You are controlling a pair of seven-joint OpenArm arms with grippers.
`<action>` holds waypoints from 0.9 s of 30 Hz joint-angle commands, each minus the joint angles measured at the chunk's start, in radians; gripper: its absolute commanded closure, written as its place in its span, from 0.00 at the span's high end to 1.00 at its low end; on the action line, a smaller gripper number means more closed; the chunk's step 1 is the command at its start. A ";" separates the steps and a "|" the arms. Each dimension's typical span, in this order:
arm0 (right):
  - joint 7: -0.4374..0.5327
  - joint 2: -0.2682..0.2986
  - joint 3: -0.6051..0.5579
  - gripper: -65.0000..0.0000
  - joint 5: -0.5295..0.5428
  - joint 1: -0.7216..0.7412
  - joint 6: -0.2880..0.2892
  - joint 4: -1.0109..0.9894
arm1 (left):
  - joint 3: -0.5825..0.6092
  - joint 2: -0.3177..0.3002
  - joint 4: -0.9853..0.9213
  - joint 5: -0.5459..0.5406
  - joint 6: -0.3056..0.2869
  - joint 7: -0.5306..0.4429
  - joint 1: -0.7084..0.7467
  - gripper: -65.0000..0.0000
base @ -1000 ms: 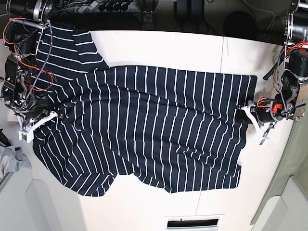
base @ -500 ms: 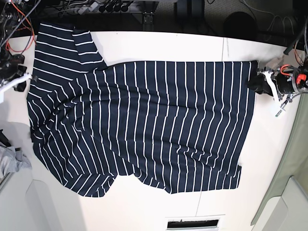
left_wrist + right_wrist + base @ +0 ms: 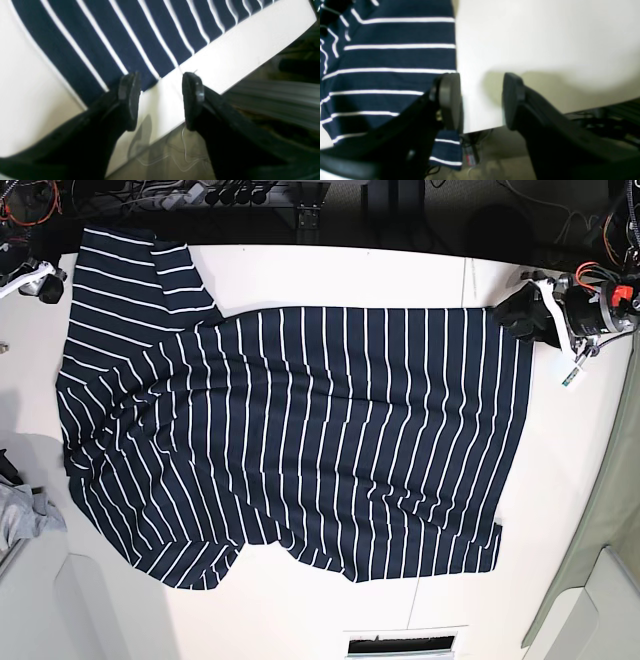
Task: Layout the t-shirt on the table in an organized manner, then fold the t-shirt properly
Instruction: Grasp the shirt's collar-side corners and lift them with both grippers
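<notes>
At upper frame corners, left gripper (image 3: 527, 308) and right gripper (image 3: 45, 282) parted, empty; t-shirt (image 3: 300, 440) lengthwise left-right on worktop (image 3: 560, 510).

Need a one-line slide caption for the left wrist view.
Open left gripper above the striped t-shirt's corner near the white table's edge.

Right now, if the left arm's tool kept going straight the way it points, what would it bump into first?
Probably the bare strip of the table by its far edge; the left tool aims there, just beside the t-shirt corner. Depth is unclear.

The t-shirt (image 3: 390, 57) runs past the right wrist view's left edge.
</notes>
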 commanded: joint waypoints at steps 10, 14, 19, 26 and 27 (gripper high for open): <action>-0.061 0.013 0.003 0.43 0.165 -0.005 0.119 -0.084 | -0.069 -0.002 0.012 0.044 -0.009 -0.011 -0.003 0.58; -0.084 0.013 0.003 0.43 0.213 -0.004 0.121 -0.084 | -0.175 -0.002 0.011 0.045 -0.009 -0.011 -0.003 0.58; -0.098 0.001 0.003 0.43 0.239 -0.004 0.131 -0.083 | -0.204 0.000 -0.066 0.074 -0.009 -0.056 -0.004 0.58; -0.098 -0.007 0.003 0.43 0.257 -0.004 0.131 -0.083 | -0.204 0.040 -0.262 0.035 -0.009 -0.088 -0.026 0.58; -0.099 -0.009 0.003 0.43 0.257 -0.004 0.131 -0.083 | -0.204 0.049 -0.262 0.019 -0.009 -0.072 -0.026 0.58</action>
